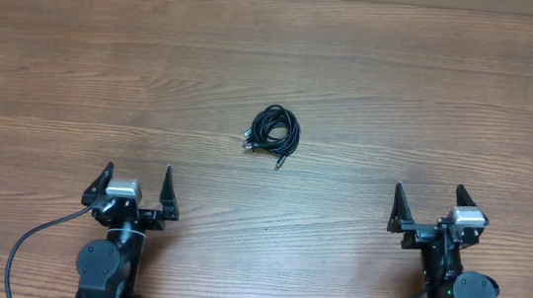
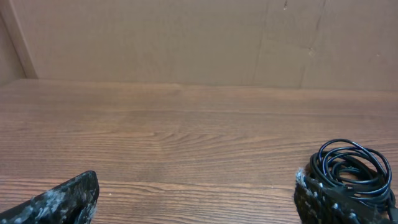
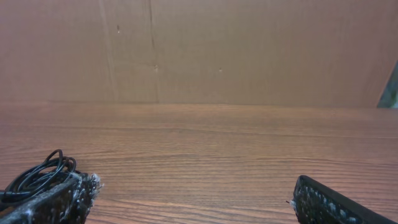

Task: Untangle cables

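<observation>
The cables lie as one small coiled black bundle on the wooden table, near its middle. My left gripper is open and empty, near the front edge, to the left of and nearer than the bundle. My right gripper is open and empty, near the front edge to the right. In the left wrist view the bundle shows beyond the right fingertip, with the gripper wide open. In the right wrist view part of the bundle shows behind the left fingertip, with the gripper wide open.
The wooden table runs to a brown cardboard wall at the back. A thicker black arm cable curves beside the left arm base.
</observation>
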